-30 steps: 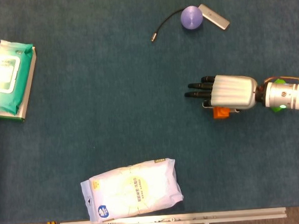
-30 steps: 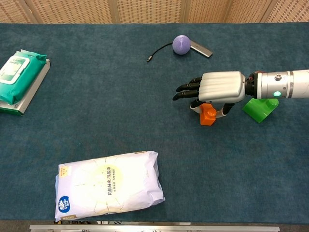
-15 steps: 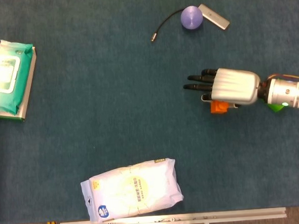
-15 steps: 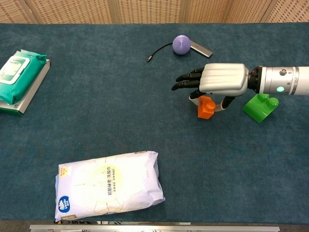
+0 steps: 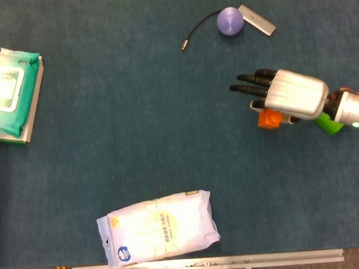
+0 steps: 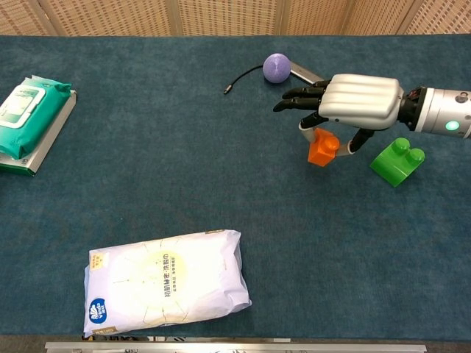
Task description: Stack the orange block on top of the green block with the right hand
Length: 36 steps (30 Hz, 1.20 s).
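Orange block (image 6: 323,146) pinched under the right robot hand (image 6: 359,101), lifted off the counter (image 6: 221,184) near its right edge; other fingers (image 6: 298,94) spread toward the left. Green block (image 6: 397,161) sits on the counter just right of it, apart. Purple ball (image 6: 277,68) near the far edge. Left robot hand out of sight.

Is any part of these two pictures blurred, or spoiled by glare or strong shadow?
Head view: even light, right hand and orange block sharp, no glare. Chest view: also sharp, with only a soft shadow under the green block and a small lit green lamp on the wrist.
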Available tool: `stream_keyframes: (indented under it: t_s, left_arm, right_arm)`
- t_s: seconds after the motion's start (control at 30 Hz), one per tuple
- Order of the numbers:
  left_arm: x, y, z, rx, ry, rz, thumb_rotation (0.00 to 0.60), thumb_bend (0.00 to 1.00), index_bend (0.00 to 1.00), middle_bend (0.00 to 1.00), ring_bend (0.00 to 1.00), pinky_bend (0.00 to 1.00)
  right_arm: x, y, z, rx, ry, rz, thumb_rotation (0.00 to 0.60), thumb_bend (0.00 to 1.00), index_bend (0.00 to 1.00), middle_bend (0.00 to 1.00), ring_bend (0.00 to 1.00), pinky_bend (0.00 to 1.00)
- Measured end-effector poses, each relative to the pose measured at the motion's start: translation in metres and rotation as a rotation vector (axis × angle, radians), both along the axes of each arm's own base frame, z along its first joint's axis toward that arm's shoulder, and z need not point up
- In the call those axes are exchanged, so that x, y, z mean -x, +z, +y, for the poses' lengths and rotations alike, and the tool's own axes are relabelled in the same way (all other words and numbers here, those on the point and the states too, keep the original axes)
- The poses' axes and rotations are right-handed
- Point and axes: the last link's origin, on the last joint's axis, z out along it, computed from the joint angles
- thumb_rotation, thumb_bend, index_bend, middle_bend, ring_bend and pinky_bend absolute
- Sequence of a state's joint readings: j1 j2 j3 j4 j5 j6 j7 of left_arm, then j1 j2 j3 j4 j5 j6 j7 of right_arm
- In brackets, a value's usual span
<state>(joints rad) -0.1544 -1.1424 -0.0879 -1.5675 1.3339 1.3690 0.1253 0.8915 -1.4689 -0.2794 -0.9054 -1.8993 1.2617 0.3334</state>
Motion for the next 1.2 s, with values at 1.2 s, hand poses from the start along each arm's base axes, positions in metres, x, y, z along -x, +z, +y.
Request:
stream_keyframes:
  t_s: [1.2]
  left_arm:
    - [0.001,-0.003,-0.005,0.008,0.000,-0.012,0.600,0.11,0.36,0.38,0.39,0.54]
  right_arm:
    - [0.013,0.031,0.018,0.080,-0.310,0.020,0.600,0.21,0.61,0.09,0.00,0.23]
